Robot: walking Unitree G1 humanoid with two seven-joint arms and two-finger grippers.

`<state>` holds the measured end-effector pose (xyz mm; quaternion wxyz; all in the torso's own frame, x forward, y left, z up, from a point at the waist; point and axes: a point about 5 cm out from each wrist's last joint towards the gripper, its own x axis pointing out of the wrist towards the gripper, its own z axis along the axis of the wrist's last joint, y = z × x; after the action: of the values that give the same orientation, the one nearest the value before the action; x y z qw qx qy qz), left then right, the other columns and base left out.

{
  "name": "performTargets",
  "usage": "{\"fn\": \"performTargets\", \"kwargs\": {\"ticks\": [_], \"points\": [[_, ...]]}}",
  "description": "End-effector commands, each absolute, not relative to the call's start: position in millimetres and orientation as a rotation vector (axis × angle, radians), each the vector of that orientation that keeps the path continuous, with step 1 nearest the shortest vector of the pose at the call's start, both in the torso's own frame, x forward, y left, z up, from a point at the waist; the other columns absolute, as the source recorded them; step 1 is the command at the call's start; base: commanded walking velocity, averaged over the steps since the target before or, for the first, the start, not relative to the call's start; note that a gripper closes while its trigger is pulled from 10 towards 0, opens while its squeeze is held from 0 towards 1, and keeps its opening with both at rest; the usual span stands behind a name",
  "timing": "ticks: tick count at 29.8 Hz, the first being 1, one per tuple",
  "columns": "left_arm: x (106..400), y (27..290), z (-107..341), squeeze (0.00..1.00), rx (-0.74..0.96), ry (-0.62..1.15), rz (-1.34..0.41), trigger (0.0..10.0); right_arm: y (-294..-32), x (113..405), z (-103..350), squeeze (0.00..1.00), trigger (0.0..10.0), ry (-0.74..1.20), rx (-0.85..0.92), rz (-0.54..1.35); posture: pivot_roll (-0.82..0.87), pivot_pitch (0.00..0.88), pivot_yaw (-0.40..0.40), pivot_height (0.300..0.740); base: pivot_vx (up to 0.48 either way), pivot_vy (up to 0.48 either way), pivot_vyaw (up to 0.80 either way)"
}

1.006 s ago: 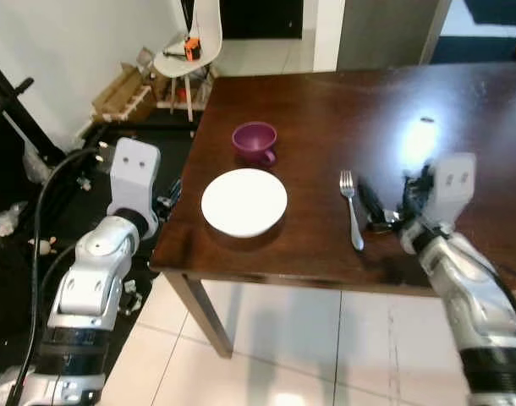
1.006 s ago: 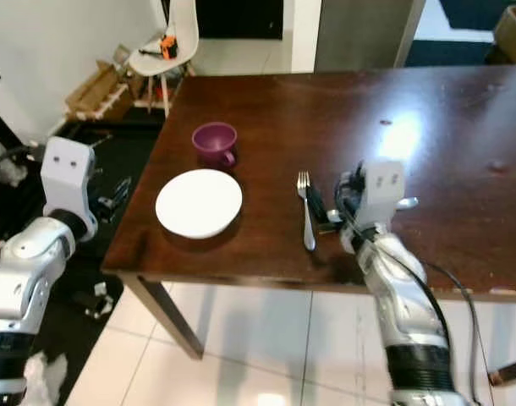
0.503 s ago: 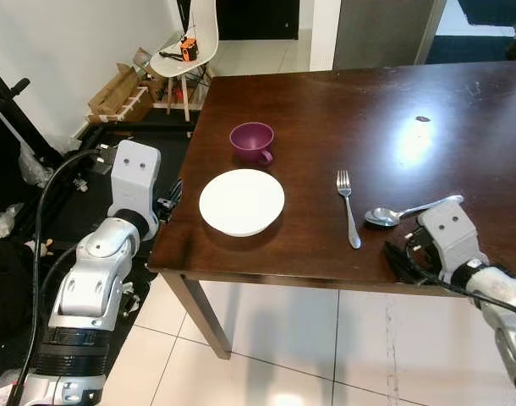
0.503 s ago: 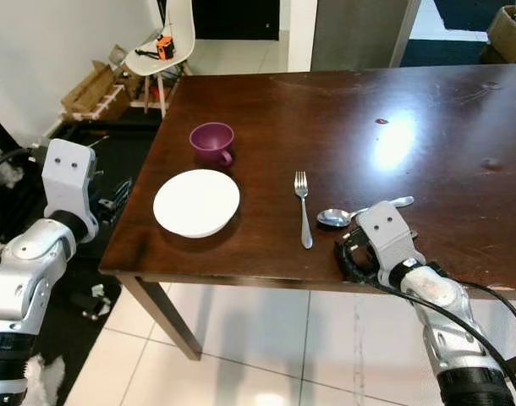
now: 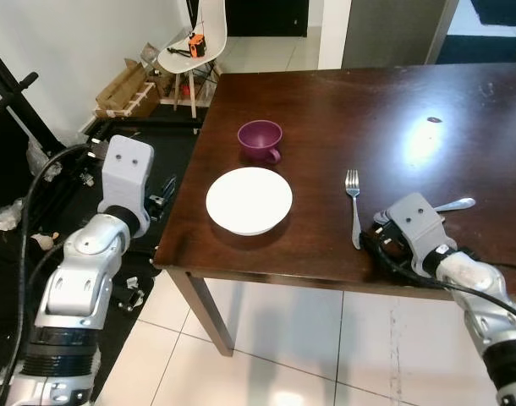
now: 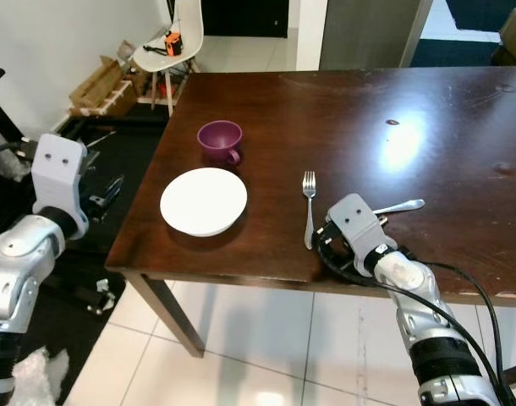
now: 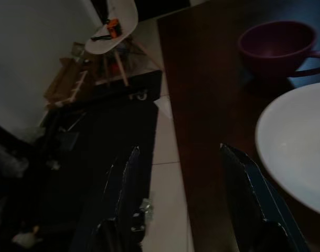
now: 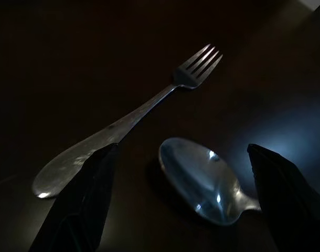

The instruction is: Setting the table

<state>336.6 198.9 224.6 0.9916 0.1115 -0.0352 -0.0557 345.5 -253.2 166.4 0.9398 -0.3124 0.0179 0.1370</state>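
On the dark wooden table [image 5: 326,110] lie a white plate [image 5: 249,200], a purple cup [image 5: 260,139] behind it, a fork [image 5: 354,211] to its right, and a spoon [image 8: 199,178] right of the fork. The spoon's handle [image 5: 455,204] sticks out to the right. My right gripper [image 8: 181,148] hovers low at the table's front edge, open. Its grey housing [image 5: 410,222] covers the spoon's bowl from above, and the bowl lies between its fingers [image 8: 81,199]. My left gripper [image 7: 179,148] hangs open off the table's left edge, near the plate [image 7: 296,142] and cup [image 7: 278,44].
A white chair [image 5: 194,46] with an orange item on it stands at the back left, beside cardboard boxes [image 5: 123,85]. A black stand and cables [image 5: 30,169] crowd the dark floor to the left. A bright glare [image 5: 423,144] sits on the tabletop.
My right gripper, raised over the spoon a second ago, drew back to the table's front edge, then slid left over the spoon's bowl. The spoon stays on the table. The camera shifted slightly.
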Motion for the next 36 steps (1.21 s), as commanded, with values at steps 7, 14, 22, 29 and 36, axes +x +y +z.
{"fn": "performTargets", "kwargs": {"ticks": [7,14,22,29,36], "points": [[333,206,224,0.00,0.239,-0.047,-0.102,10.0,-270,346,158,0.00,10.0,0.083,-0.666,0.227,0.10,0.152,0.251,0.740,0.000,0.000,0.00],[335,204,224,0.00,0.242,-0.043,-0.117,10.0,-278,343,153,0.00,0.7,0.095,-0.629,0.199,0.10,0.152,0.262,0.740,0.000,0.000,0.00],[336,202,226,0.00,0.244,-0.043,-0.126,10.0,-279,343,146,0.00,0.0,0.096,-0.559,0.188,0.10,0.145,0.268,0.740,0.000,0.000,0.00],[336,201,226,0.00,0.243,-0.045,-0.128,10.0,-280,345,149,0.00,0.0,0.079,-0.486,0.172,0.09,0.138,0.264,0.740,0.000,0.000,0.00],[337,200,225,0.00,0.238,-0.048,-0.130,10.0,-284,346,152,0.00,0.0,0.052,-0.437,0.133,0.08,0.127,0.261,0.740,0.000,0.000,0.00]]}}
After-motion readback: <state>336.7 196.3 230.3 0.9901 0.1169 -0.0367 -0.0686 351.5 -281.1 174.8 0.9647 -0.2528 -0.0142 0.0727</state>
